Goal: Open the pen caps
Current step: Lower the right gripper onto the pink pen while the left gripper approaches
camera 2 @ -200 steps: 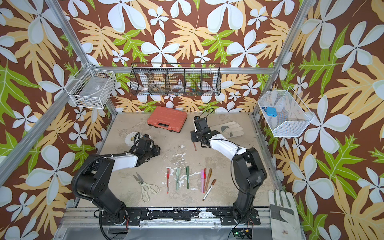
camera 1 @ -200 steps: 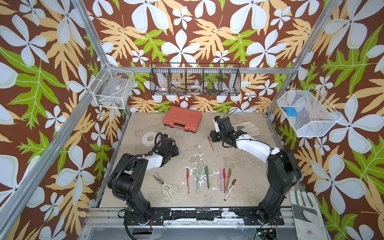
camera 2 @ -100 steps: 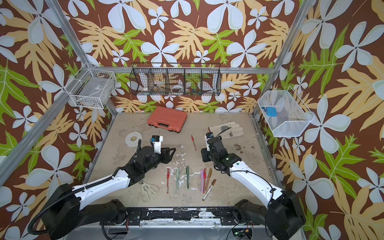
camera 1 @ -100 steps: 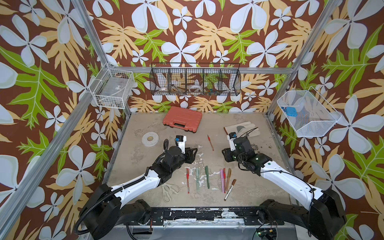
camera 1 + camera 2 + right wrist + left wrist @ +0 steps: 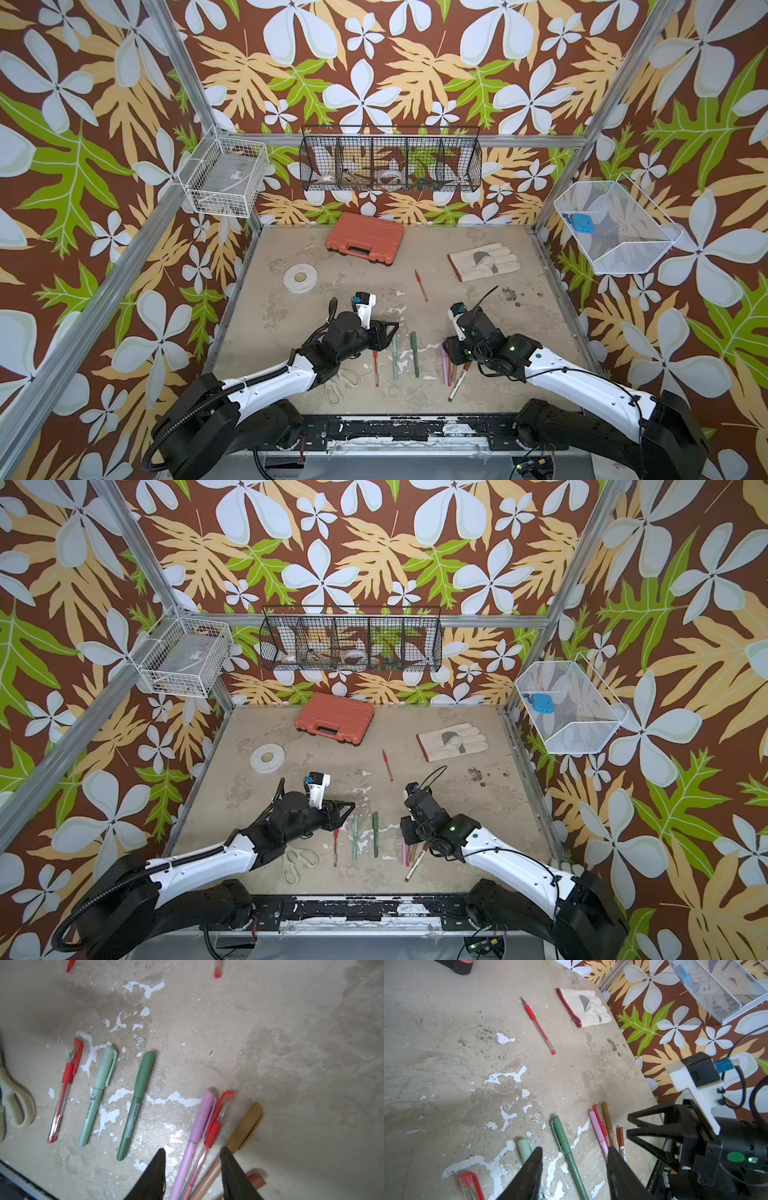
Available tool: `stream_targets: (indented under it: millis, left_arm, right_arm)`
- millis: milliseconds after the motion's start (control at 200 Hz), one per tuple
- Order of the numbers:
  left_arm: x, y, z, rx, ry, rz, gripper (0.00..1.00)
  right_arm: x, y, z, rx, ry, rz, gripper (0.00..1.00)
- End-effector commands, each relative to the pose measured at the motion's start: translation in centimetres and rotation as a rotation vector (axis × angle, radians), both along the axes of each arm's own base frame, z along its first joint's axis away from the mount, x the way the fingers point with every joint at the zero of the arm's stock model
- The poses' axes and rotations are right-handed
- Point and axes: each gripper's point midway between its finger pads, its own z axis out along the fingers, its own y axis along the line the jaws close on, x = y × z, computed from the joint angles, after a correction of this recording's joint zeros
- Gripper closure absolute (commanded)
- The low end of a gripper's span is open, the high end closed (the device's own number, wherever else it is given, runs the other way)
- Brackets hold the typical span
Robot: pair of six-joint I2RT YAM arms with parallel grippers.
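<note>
Black end effectors (image 5: 574,1148) (image 5: 192,1148) half-open, empty

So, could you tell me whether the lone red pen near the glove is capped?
Uncapped: the red pen shows its bare pointed tip.

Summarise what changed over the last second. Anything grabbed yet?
Both arms came forward to the pen row. The left gripper now hovers open over the green pens, and the right gripper hovers open over the pink, red and gold pens. Nothing gripped or released. The pen caps, scissors, loose red pen, tool case, glove and tape roll are unmoved.
</note>
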Motion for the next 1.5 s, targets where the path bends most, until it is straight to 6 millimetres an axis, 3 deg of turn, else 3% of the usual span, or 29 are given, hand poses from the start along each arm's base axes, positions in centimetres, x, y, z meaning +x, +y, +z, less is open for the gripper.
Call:
stream_targets:
  millis: [0,345,691,926,1496]
  left_arm:
    - [-0.3,-0.5,1.1,-0.035,-0.042,-0.036,0.49]
    - [-1.4,-2.1,0.9,-0.065,-0.012,-0.126,0.5]
    - [-1.9,-3.9,-0.5,-0.027,0.043,-0.189,0.52]
    - [-1.9,-4.0,-0.8,-0.014,0.048,-0.193,0.53]
    - [-1.8,-3.5,-0.4,-0.016,0.03,-0.172,0.53]
  right_arm:
    - [-1.3,-0.2,-1.0,-0.009,0.056,-0.021,0.56]
    - [-3.1,-0.1,-3.5,-0.008,0.132,0.012,0.64]
    - [-3.3,0.4,-4.5,-0.041,0.162,0.054,0.66]
    - [-3.0,1.1,-4.6,-0.052,0.16,0.075,0.72]
    - [-2.1,0.9,-5.5,-0.195,0.117,0.054,0.7]
